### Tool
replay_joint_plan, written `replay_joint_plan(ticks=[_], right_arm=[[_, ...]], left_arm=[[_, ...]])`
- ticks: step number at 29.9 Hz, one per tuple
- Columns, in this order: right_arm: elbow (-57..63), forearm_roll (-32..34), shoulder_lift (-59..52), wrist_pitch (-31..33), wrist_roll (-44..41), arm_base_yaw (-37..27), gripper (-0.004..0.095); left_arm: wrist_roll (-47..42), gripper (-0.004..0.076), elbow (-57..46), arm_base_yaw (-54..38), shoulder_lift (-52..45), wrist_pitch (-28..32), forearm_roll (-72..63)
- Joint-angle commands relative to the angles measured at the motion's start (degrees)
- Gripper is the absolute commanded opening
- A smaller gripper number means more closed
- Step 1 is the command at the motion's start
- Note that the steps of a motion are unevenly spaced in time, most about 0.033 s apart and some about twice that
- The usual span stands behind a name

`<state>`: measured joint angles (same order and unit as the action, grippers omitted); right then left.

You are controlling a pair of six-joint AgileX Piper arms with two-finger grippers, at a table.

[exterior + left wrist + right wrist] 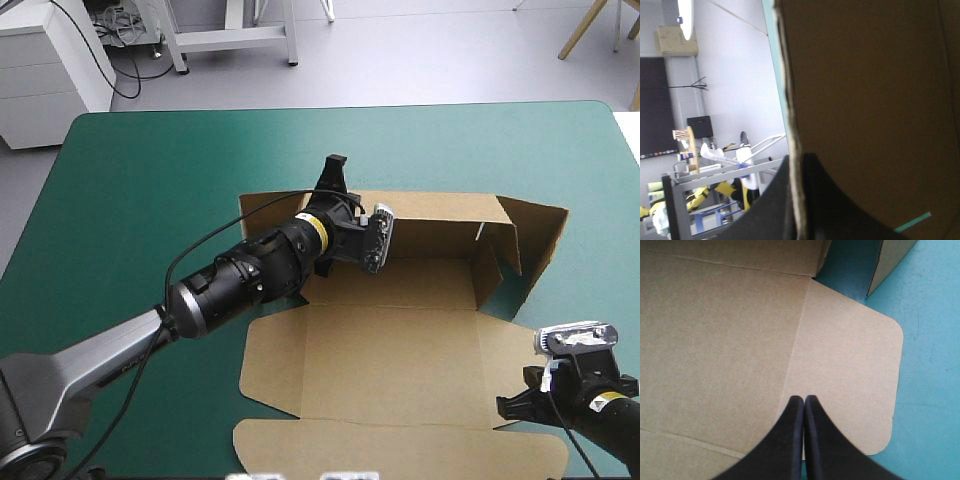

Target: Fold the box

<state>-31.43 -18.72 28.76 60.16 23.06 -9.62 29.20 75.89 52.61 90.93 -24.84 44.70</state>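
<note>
The brown box (pixel 400 340) lies in the middle of the table, its far wall and right wall (pixel 535 240) raised and its lid flat toward the near edge. Left of the middle of the box's far side my left gripper (pixel 335 168) is shut on an upright wall. In the left wrist view that board (pixel 865 100) runs edge-on between the black fingers (pixel 775 205). My right gripper (pixel 512 407) hovers over the lid's rounded right flap (pixel 850 365). It is shut, tips (pixel 804 402) meeting with nothing between them.
Teal-green cover (pixel 130 200) surrounds the box on the left, far and right sides, and shows beside the flap (pixel 930 340). The lid's front strip (pixel 400 445) reaches close to the table's near edge.
</note>
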Motion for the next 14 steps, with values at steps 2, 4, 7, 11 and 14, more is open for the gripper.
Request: replay_joint_plan(ticks=[2,4,7,11,14], right_arm=[[-1.41,-1.19,0.18,-2.64,0.59,0.09,-0.0019],[-1.41,-1.19,0.18,-2.64,0.59,0.09,-0.0019],[-1.41,-1.19,0.18,-2.64,0.59,0.09,-0.0019],[-1.41,-1.19,0.18,-2.64,0.59,0.09,-0.0019],[-1.41,-1.19,0.18,-2.64,0.59,0.09,-0.0019]], left_arm=[[-20.21,-0.001,-3.32,2.17,-1.87,4.03,21.82],[-27.94,-0.001,-5.42,2.53,-1.87,3.67,30.04],[-38.45,-0.001,-8.19,2.53,-1.77,3.66,40.94],[-45.19,-0.001,-10.65,2.53,-1.78,3.66,51.53],[-46.38,-0.001,-11.6,2.53,-1.78,3.54,53.47]])
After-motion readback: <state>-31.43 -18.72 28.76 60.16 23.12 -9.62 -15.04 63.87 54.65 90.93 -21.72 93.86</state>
